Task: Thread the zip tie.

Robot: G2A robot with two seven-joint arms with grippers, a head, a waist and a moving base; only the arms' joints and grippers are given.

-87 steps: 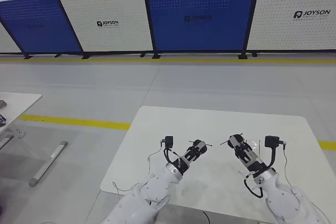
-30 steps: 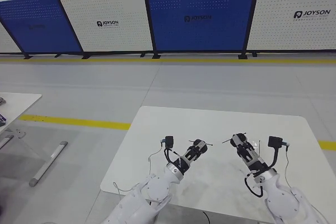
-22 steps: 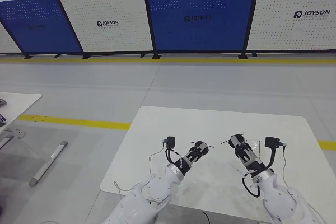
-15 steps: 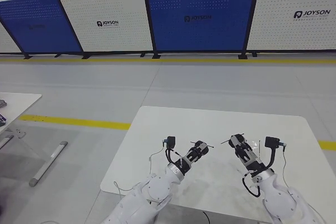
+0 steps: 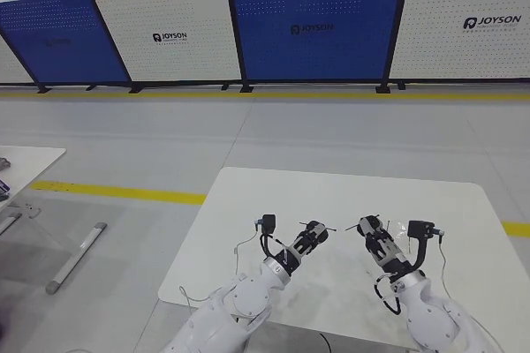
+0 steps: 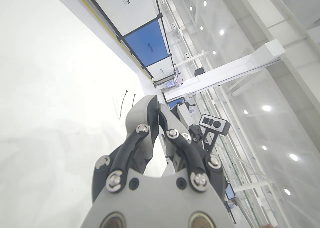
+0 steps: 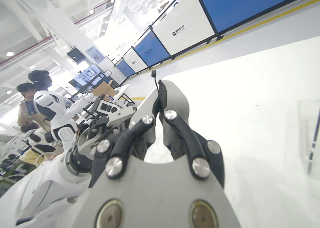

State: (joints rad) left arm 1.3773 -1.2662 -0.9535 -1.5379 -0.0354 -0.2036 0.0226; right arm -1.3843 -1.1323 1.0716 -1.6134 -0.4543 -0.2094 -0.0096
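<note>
Both arms hang over the near half of the white counter (image 5: 336,190), roughly midway along its width, their tips turned toward each other and a little apart.

The right end effector (image 5: 363,227) is pinched narrow on the zip tie (image 7: 154,73). The black strap runs up between the pressed finger pads, and its small square head stands clear above the fingertips, over the counter.

The left end effector (image 5: 319,231) is also closed tight, pad against pad. From above, a thin black strip (image 5: 330,229) pokes out of it toward the other arm, held off the counter surface. I cannot tell whether this is the tail of the same tie or a separate one. The two black ends do not touch.

Two spare ties (image 6: 123,104) lie side by side on the counter, toward its right half. A clear tray (image 7: 303,126) sits on that half too, with a dark slender stick (image 7: 314,136) inside. I cannot tell whether the spare ties lie in the tray.
</note>
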